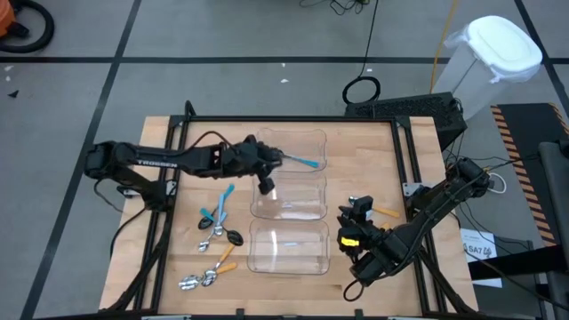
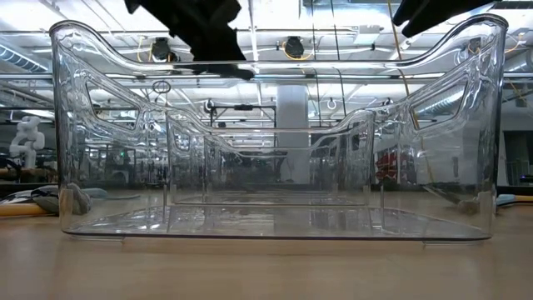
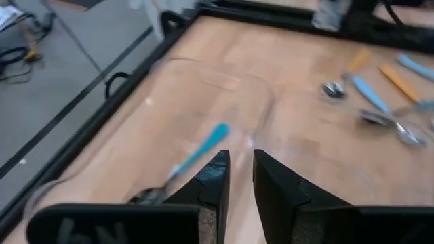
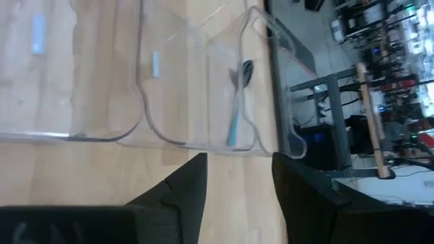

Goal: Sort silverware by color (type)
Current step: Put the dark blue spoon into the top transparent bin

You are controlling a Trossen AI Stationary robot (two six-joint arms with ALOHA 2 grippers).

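Observation:
A light-blue-handled spoon [image 1: 303,162] lies flat on the floor of the far clear bin [image 1: 313,140]; it also shows as the blue spoon [image 3: 201,156] and the blue spoon [image 4: 237,112] in the wrist views. Several blue and orange spoons [image 1: 219,229] lie on the table left of the bins. Several orange and blue spoons lie beside my right gripper. My left gripper [image 1: 266,184] hovers over the bins' left side, slightly open and empty [image 3: 241,169]. My right gripper [image 1: 357,212] waits right of the bins, open and empty [image 4: 239,177].
Three clear bins stand in a column down the table's middle: far, middle [image 1: 313,197] and near [image 1: 313,253]. The near bin's wall [image 2: 266,225] fills the low view. A black frame rail [image 1: 293,118] borders the table. A white bin [image 1: 498,53] stands on the floor beyond.

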